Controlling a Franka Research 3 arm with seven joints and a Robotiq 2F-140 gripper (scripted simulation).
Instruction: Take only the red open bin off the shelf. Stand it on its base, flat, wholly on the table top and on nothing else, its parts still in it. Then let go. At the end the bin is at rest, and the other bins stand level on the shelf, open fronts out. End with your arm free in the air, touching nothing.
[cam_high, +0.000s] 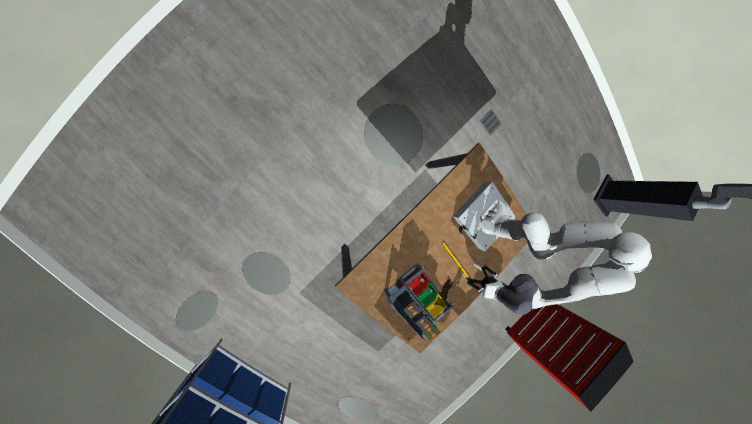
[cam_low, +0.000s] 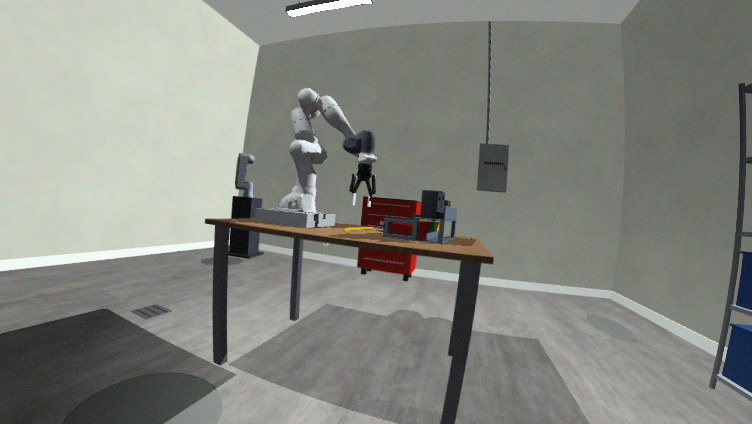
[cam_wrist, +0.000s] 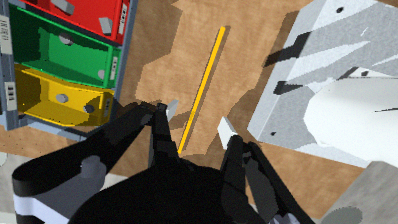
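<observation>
1. The claw (cam_wrist: 197, 120) hangs apart and empty above the tabletop (cam_wrist: 165, 55), beside the shelf (cam_wrist: 126, 45).
2. The red bin (cam_wrist: 82, 15) sits in that shelf, touching the green bin (cam_wrist: 55, 55).
3. A careless pull could likely drag that neighbour or spill parts.

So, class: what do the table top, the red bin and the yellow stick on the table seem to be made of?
Table top: looks like wood, matt brown with blotchy grain. Red bin: probably plastic, a flat even colour with thin moulded walls. Yellow stick: unclear, perhaps painted wood or plastic; smooth, one plain colour, no grain visible.
</observation>
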